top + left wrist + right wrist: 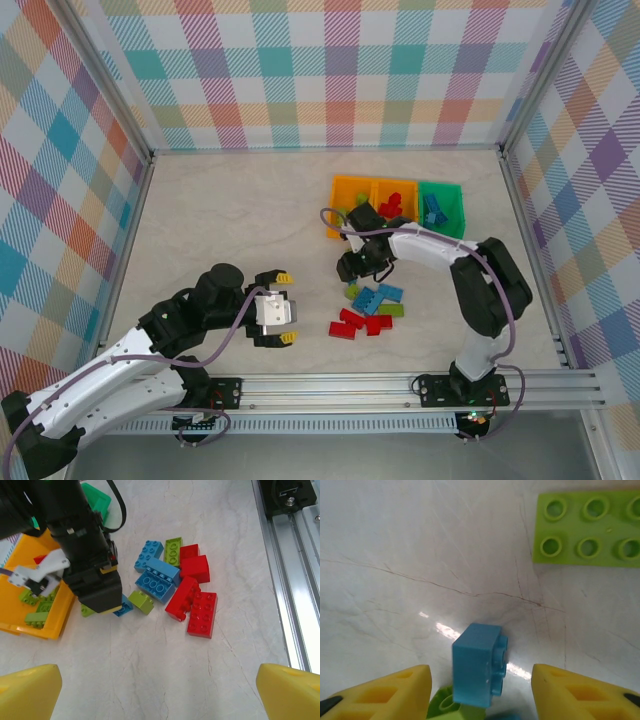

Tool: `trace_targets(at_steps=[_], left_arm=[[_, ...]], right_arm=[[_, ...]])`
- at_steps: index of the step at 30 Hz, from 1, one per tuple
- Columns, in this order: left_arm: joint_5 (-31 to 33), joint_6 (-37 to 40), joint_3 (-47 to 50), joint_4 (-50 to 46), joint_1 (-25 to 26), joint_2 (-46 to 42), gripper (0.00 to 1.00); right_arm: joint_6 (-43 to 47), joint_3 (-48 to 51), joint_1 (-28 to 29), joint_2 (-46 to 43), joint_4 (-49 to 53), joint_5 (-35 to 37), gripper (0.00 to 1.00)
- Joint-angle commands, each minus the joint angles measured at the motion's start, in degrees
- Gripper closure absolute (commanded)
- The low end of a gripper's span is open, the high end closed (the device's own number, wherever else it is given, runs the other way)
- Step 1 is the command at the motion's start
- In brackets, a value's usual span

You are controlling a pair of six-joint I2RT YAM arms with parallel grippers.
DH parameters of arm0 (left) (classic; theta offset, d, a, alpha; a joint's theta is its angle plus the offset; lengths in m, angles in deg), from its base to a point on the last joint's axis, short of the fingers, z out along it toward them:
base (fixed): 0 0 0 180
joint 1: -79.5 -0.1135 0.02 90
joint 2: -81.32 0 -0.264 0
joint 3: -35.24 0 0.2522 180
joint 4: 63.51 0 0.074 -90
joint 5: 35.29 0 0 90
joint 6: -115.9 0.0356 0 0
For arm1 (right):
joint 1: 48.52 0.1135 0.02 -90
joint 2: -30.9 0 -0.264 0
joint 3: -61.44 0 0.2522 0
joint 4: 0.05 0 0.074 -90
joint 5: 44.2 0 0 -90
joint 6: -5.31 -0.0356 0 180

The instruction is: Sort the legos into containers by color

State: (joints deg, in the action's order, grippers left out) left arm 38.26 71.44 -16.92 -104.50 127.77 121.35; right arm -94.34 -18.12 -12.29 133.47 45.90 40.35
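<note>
Top external view: the sort looks partly done. A loose pile [370,312] of legos lies on the worktop [230,210]; places below are given from that pile.
Containers: three sit in a row beyond the pile. The first orange bin [350,180] holds lime pieces, the second orange bin [395,181] holds red ones, and the green bin [441,185] holds blue ones. Colour goes by contents, not by bin colour.
Right pincer [352,268]: it is down at the pile's far edge. Its jaws are apart and straddle a small light blue brick [479,665], with a gap showing on each side. It is open and not gripping.
Light blue brick: it rests on the worktop just off the pile's far edge, free of the tangle. That is probably why it is picked first. Judged bound for the green bin.
Left pincer [289,308]: it is spread wide and empty, hovering beside the pile and apart from it. It is likely held back to leave the other arm room.
Pile contents: red, light blue and lime bricks, several pressed against one another. Judged to be over half the work.
Lime plate [590,527]: it lies flat beyond the blue brick, apart from it.
Risk: a lime piece [445,705] sits just beside the blue brick, inside the jaws' span. Closing may catch both.
</note>
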Motion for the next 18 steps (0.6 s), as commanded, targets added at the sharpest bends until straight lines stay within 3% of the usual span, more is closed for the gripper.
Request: trace_targets(at_steps=[1, 7, 13, 18], left_arm=[[-0.3, 1.6, 0.9, -1.0, -0.5, -0.5, 0.00], [0.1, 1.9, 1.5, -0.3, -0.5, -0.4, 0.00], [1.4, 1.1, 2.0, 1.3, -0.5, -0.8, 0.00], [8.0, -7.7, 2.6, 8.7, -0.7, -0.7, 0.00]], right_arm=[[1.3, -1.5, 0.7, 1.7, -0.2, -0.9, 0.53], [0.2, -0.6, 0.7, 1.1, -1.7, 0.1, 0.73], [-1.3, 2.1, 0.7, -5.9, -3.7, 3.8, 0.83], [-4.3, 6.1, -0.5, -17.4, -9.0, 12.5, 0.87]])
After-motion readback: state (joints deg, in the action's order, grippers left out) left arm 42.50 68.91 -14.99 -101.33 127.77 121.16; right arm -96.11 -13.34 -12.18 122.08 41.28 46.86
